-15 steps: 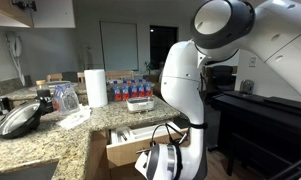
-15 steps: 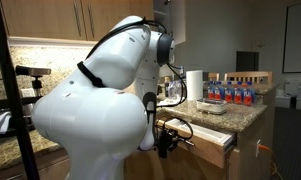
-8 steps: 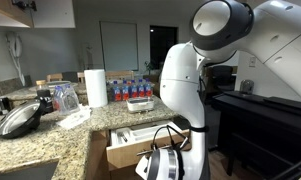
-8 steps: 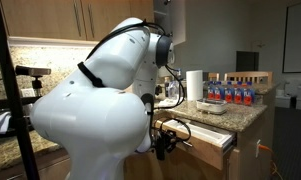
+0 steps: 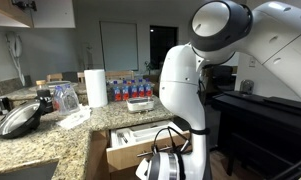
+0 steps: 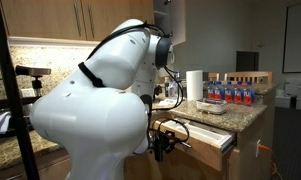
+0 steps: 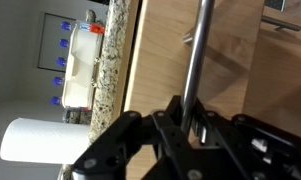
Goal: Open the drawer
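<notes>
The light-brown wood drawer [image 5: 125, 152] stands pulled partly out from under the granite counter, with a white cutlery tray [image 5: 133, 134] showing inside. It also shows in an exterior view [image 6: 202, 137]. In the wrist view the drawer front [image 7: 165, 60] fills the right part of the frame, with its silver bar handle [image 7: 197, 50] running down into my gripper [image 7: 188, 118]. The black fingers are closed around the bar. In both exterior views the gripper [image 5: 162, 160] [image 6: 162, 143] sits at the drawer front, mostly hidden by the arm.
The granite counter [image 5: 50, 140] holds a paper towel roll [image 5: 95, 87], a black pan lid [image 5: 18, 120], a row of bottles [image 5: 130, 88] and a small tray [image 5: 140, 103]. Wood wall cabinets [image 6: 80, 20] hang above. A dark piano [image 5: 260, 120] stands close behind the arm.
The drawer and gripper have come out slightly further; otherwise little has visibly changed.
</notes>
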### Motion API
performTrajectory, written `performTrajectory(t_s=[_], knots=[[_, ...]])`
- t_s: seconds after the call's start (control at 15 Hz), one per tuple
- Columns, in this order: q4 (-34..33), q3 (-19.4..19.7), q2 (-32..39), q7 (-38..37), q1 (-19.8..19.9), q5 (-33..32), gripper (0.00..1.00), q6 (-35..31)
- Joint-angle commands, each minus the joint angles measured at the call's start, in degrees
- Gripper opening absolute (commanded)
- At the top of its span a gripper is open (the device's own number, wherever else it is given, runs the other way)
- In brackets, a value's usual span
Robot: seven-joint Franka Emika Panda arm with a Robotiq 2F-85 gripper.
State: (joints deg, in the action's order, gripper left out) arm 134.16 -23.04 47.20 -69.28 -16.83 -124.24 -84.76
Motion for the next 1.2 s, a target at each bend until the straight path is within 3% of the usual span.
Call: performTrajectory(t_s=[0.0,0.07,0.13,0.27,0.8,1.13], knots=[[-0.23,-2.77,1.99,2.2,-2.39,1.16,0.08,-1.63],[-0.25,-3.1,1.73,2.66,-2.13,1.7,0.07,-2.45],[-0.25,-3.43,1.41,3.15,-1.95,2.21,0.36,-3.13],[-0.48,-4.37,1.05,4.55,-1.85,2.83,0.45,-4.49],[-0.11,-7.55,-1.19,7.62,-2.72,6.52,0.97,-8.52],[1.19,-9.38,-3.5,10.94,-2.25,6.74,1.0,-16.99]])
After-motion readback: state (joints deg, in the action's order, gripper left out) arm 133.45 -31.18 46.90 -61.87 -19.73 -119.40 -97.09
